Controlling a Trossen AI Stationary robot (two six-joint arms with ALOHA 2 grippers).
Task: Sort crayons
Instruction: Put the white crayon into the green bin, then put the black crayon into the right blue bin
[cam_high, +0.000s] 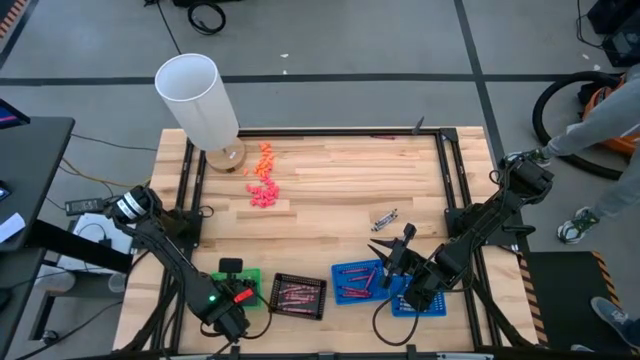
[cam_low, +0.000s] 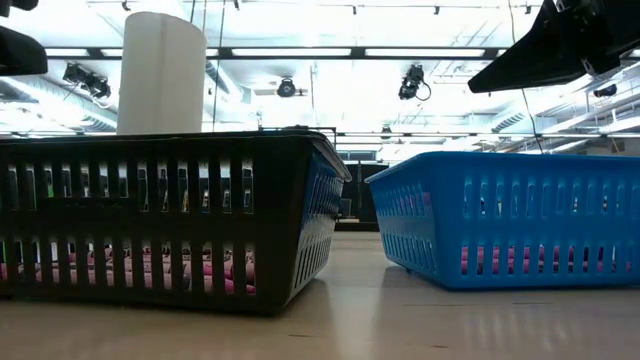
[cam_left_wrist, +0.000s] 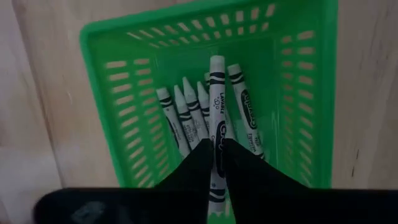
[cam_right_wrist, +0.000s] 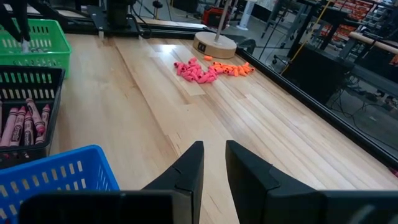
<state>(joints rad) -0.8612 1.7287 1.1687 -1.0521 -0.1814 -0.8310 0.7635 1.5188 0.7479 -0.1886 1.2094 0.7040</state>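
Left end effector (cam_left_wrist: 216, 163) grips white crayon (cam_left_wrist: 216, 106), seemingly above green tray (cam_left_wrist: 124, 93).

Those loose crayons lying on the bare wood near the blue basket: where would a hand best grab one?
Across the middle of the stick, coming straight down from above. The loose crayons lie flat on the table, thin and slanted, so fingers should probably close across the narrow width. The right hand, open and empty, is nearest.
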